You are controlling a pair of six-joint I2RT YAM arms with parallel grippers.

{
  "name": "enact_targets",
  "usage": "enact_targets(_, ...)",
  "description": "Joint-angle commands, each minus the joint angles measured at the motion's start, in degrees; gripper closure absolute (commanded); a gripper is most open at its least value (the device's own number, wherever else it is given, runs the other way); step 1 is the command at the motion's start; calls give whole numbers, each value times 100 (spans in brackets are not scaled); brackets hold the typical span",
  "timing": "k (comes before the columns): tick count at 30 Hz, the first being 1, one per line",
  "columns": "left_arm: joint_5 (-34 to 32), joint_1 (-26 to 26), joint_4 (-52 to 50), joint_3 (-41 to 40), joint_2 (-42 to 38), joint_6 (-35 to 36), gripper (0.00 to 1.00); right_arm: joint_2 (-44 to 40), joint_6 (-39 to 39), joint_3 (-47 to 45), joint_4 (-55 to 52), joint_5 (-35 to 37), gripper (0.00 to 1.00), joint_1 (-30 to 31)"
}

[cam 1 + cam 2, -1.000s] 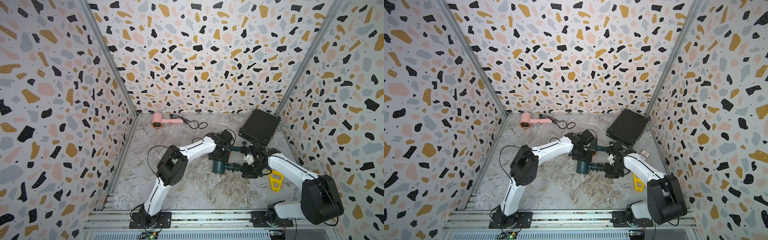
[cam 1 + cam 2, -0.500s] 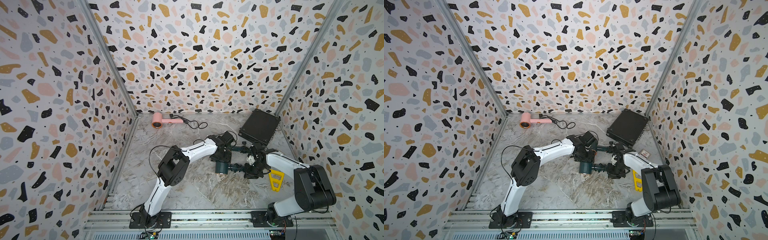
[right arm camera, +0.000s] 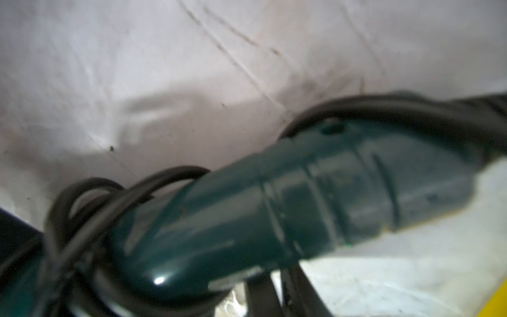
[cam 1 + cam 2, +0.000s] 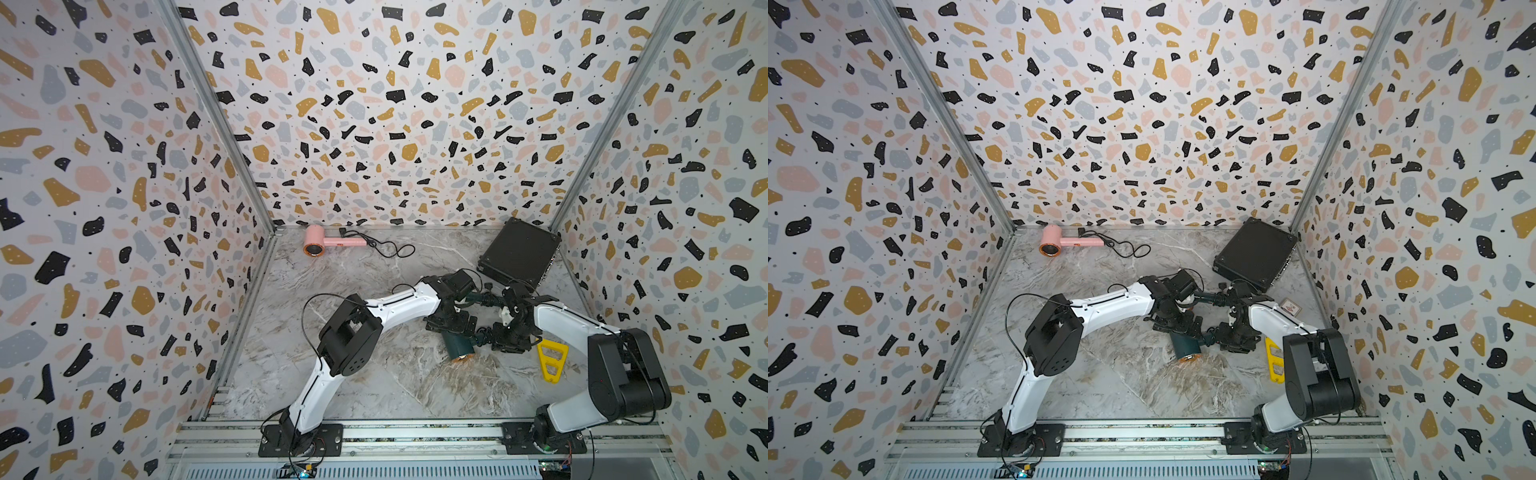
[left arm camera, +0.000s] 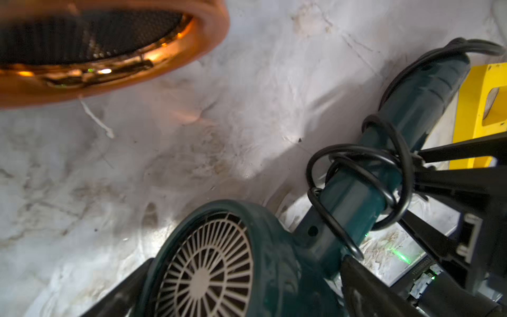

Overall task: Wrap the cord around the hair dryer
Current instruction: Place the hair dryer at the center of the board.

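Teal hair dryer [image 4: 457, 348] on worktop [image 4: 374, 395]. Cord [image 5: 356, 170] looped round handle [image 5: 419, 90]; wrapping looks nearly done, far end hidden. Left claw [image 4: 452, 325] wide open astride dryer head [image 5: 274, 247], holding nothing. Right claw [image 4: 505, 338] by handle, state unclear.

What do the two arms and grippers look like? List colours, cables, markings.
The left arm and right arm have white shells between bulky black joints. A thin black cable loops beside the left elbow. The left gripper and right gripper are black with slim straight fingers. No markings are legible.
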Motion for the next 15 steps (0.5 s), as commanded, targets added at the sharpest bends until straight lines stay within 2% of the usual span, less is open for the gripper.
enact_targets(1,-161,-8,-149,293,-196,445,1,-342,-86,226,-426,18,53,18)
enact_targets(7,-391,-8,-594,789,-280,1008,1,-745,-168,308,-847,9,45,18)
enact_targets(15,-693,118,-690,954,-609,1321,1,-1170,-255,344,-1311,18,42,18)
